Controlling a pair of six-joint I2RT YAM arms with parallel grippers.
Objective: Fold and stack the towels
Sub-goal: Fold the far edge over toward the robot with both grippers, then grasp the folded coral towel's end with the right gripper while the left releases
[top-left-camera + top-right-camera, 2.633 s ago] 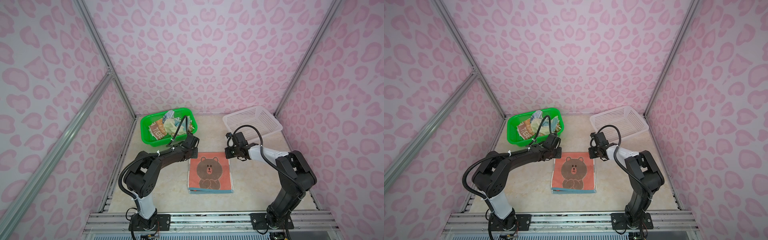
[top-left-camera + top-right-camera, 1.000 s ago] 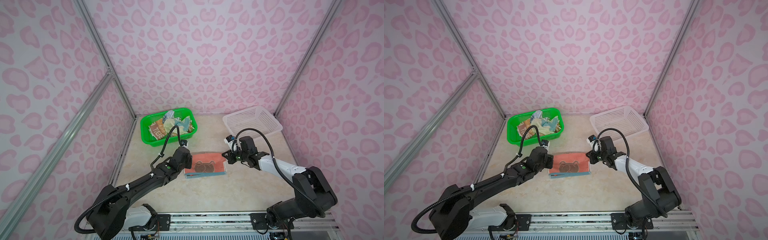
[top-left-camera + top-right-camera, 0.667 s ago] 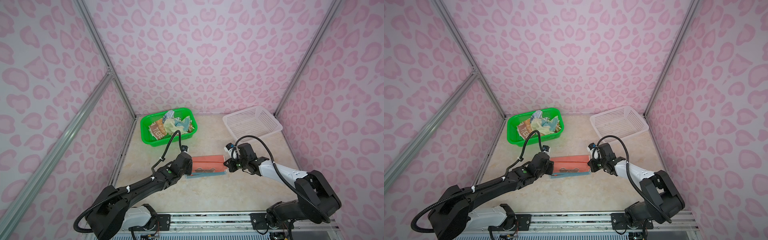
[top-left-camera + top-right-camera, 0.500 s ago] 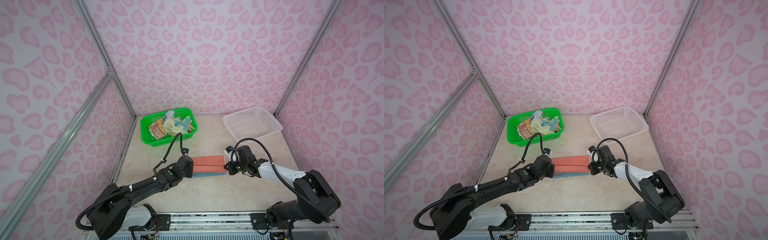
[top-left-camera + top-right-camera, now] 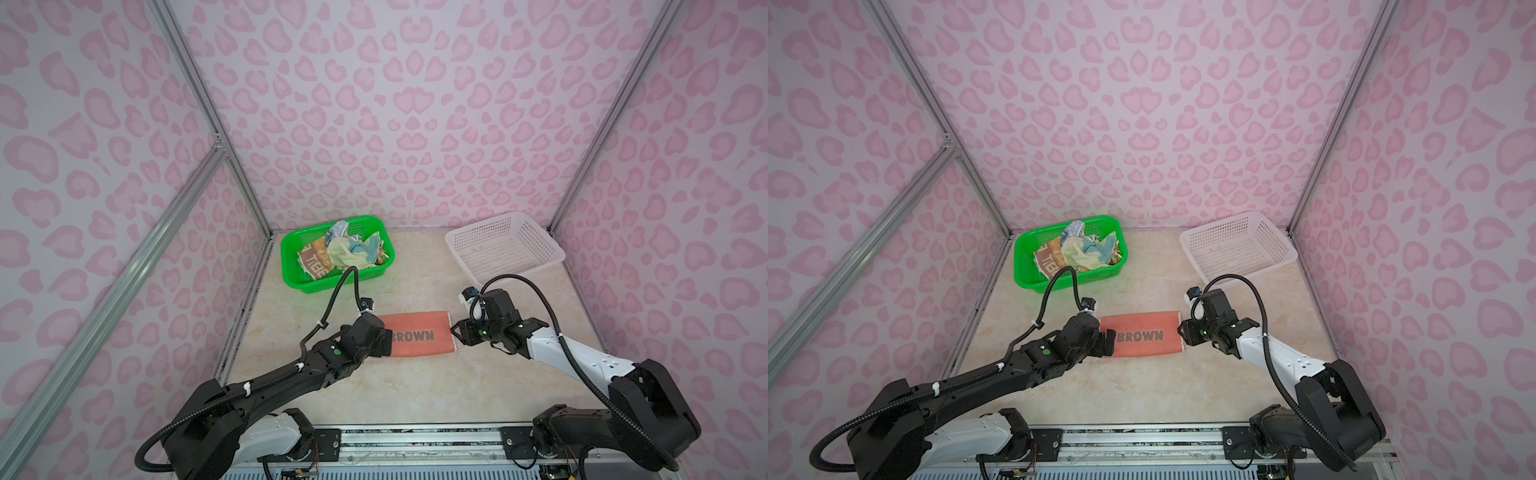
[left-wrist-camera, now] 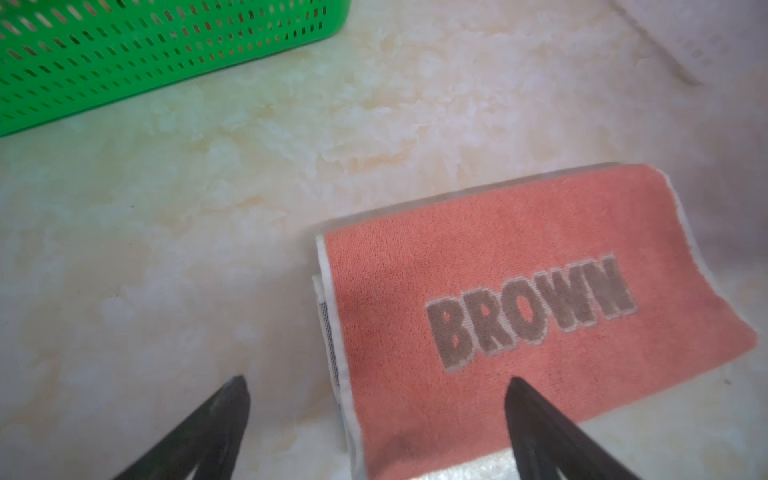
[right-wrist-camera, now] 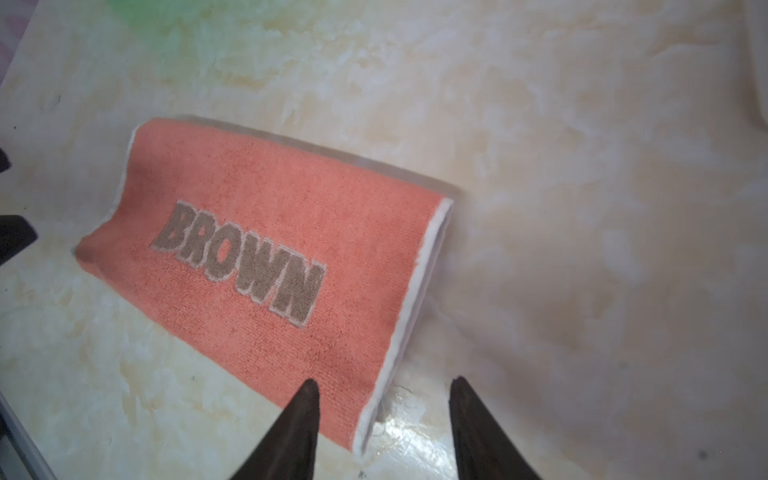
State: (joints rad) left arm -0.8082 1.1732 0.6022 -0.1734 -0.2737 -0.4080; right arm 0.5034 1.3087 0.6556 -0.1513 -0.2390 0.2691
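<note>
**Coral towel lay folded on the surface, both pincers open at its ends**

The coral towel (image 5: pixel 419 334) (image 5: pixel 1144 334) lay flat in the middle of the marbled surface (image 5: pixel 415 386), folded into a long strip; its top face carried the word BROWN in brown letters, and in the left wrist view (image 6: pixel 519 291) doubled white-hemmed layers showed at one short end.

The left pincer (image 5: pixel 384 340) (image 5: pixel 1108 341) sat at the towel's left end with its jaws spread wide and gripping nothing; in its wrist view (image 6: pixel 376 380) one finger stood over the coral cloth and the other over bare surface.

The right pincer (image 5: pixel 457 332) (image 5: pixel 1183 332) sat at the towel's right end, jaws also apart and holding nothing; its wrist view (image 7: pixel 383 381) showed the two fingers on either side of the white hem, one above the towel (image 7: pixel 270 257) and one above the surface; whether either tip touched the cloth could not be told.

The green basket (image 5: pixel 291 266) (image 5: pixel 1023 266) (image 6: pixel 124 62) stood at the back left, well apart from the folded towel; it held crumpled towels, among them a striped one with white letters (image 5: pixel 316 262) (image 5: pixel 1050 262) and a pale yellow-green one (image 5: pixel 345 253) (image 5: pixel 1077 251).

The white basket (image 5: pixel 503 249) (image 5: pixel 1237 249) stood at the back right, beyond the right arm.
</note>
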